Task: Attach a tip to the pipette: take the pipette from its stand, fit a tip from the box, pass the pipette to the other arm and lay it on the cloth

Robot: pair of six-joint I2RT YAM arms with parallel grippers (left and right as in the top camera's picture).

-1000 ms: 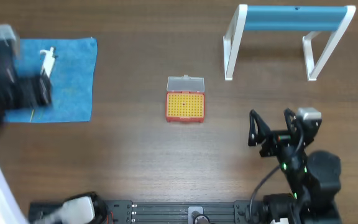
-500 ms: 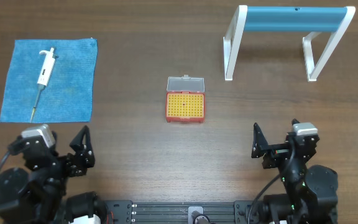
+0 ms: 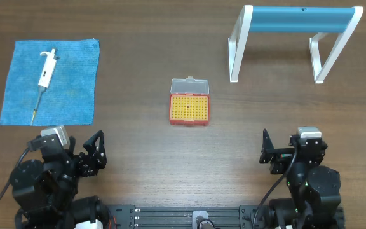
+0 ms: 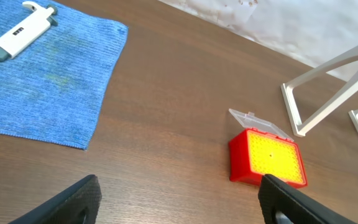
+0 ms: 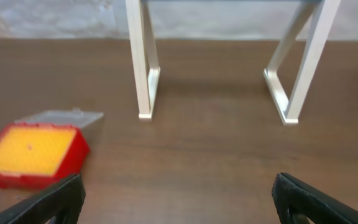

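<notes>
The white pipette [image 3: 45,70] lies on the blue cloth [image 3: 68,95] at the far left, its yellow tip pointing toward the near edge. My left wrist view also has the pipette [image 4: 20,31] on the cloth [image 4: 48,93]. The red tip box [image 3: 189,108] with yellow tips sits mid-table, lid open. My left gripper [image 3: 86,152] is low near its base, open and holding nothing, well short of the cloth. My right gripper [image 3: 278,149] is also open and holds nothing near its base. The white and blue stand [image 3: 297,38] at the far right carries nothing.
Bare brown tabletop [image 3: 138,165] lies between both grippers and the tip box [image 4: 269,158]. The right wrist view faces the tip box [image 5: 33,152] and the stand's white legs [image 5: 145,68].
The left arm has pulled back from the cloth to its base, leaving the pipette lying there. The right gripper has drawn back a little toward its base.
</notes>
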